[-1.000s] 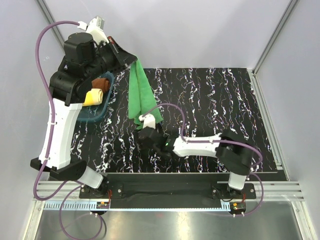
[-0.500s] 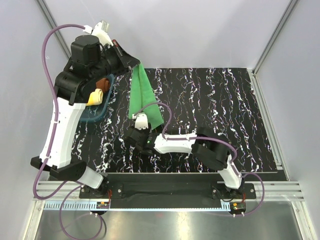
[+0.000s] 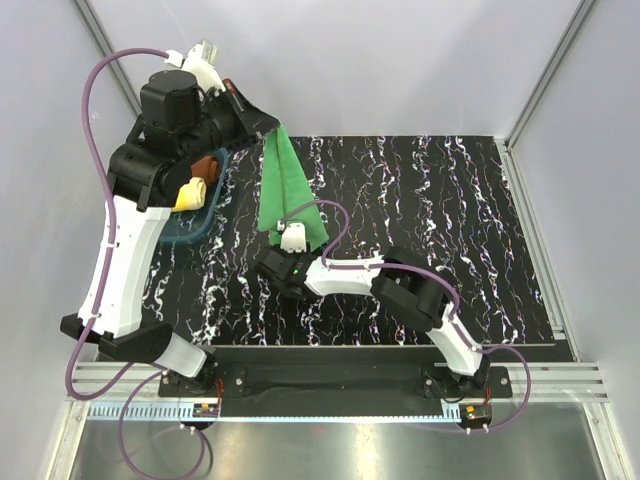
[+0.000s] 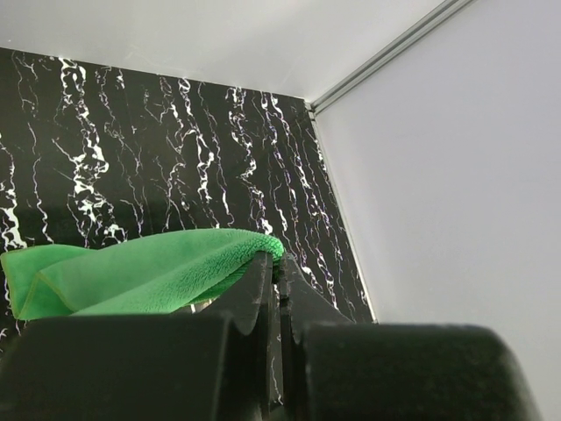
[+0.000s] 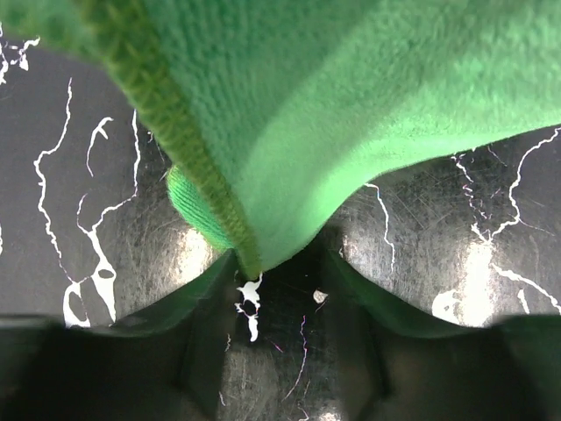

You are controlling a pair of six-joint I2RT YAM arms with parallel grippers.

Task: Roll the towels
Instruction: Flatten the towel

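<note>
The bright green cloth towel (image 3: 281, 190) hangs in a taut slanted strip in the upper left-centre of the overhead view. Its top corner is lifted high and its lower end reaches down to the black, white-veined tabletop (image 3: 430, 220).

The left gripper (image 4: 274, 263) has its jaws pressed together on the top corner, with a fold of cloth bulging out beside them. At the lower end, the right gripper (image 5: 279, 282) sits low over the table with its jaws apart. The towel's stitched hem dips into the gap between them but is not pinched.

The step in hand looks like taking a second hold so the cloth can be spread flat for rolling. To do it well:
- Close the right jaws squarely on the hem, deep enough that the edge cannot slip out.
- Keep the fingertips just clear of the tabletop.
- Keep the left hold firm and the strip tensioned.
- Then draw the two corners apart before lowering.

The rust-brown towel (image 3: 205, 165) and the pale yellow towel (image 3: 188, 195) lie already rolled in the translucent teal plastic tray (image 3: 196, 229) at the left.
</note>
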